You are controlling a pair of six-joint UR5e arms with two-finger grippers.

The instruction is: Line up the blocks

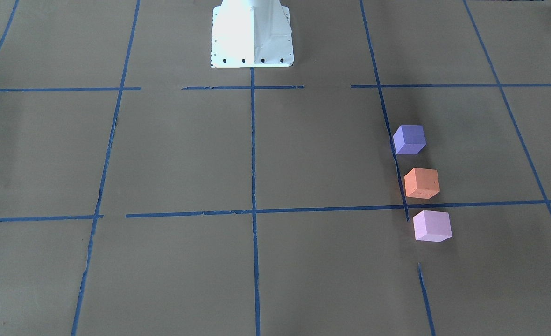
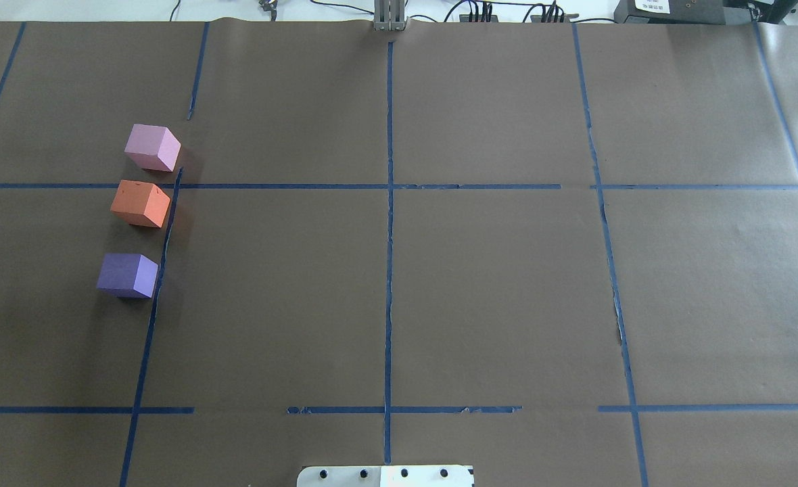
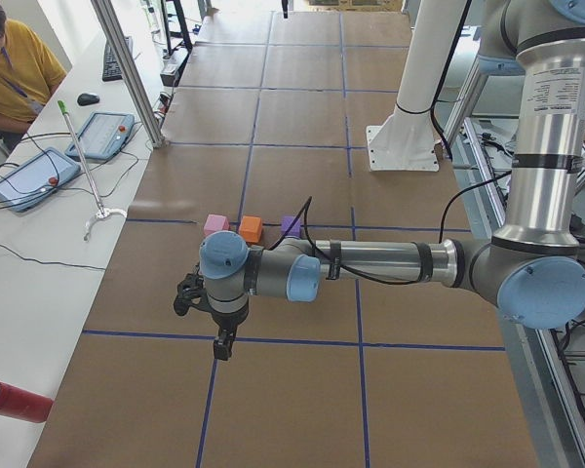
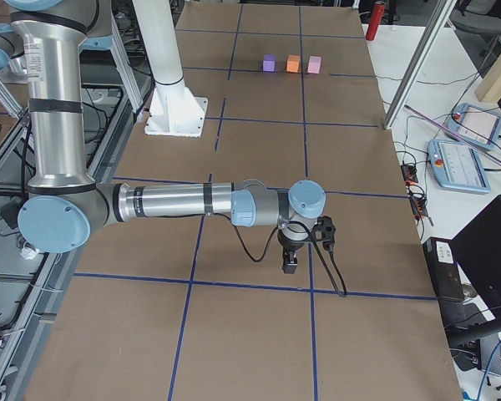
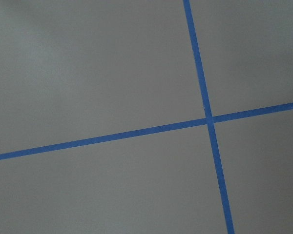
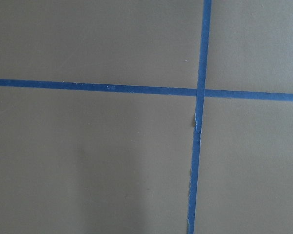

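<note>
Three cubes stand in a row on the brown paper on the robot's left side, a small gap between each: the dark purple block (image 1: 409,139) (image 2: 128,275) nearest the robot, the orange block (image 1: 422,183) (image 2: 141,203) in the middle, the pale pink block (image 1: 432,226) (image 2: 152,147) farthest. The left gripper (image 3: 219,346) shows only in the exterior left view, hanging over the table well short of the blocks. The right gripper (image 4: 290,266) shows only in the exterior right view, far from the blocks (image 4: 293,63). I cannot tell whether either is open or shut. Both wrist views show only paper and blue tape.
The white robot base (image 1: 252,32) stands at the table's middle edge. Blue tape lines (image 2: 389,223) grid the paper. An operator (image 3: 10,68), teach pendants (image 3: 29,178) and a red cylinder (image 3: 15,402) are on a side bench beyond the table's far edge.
</note>
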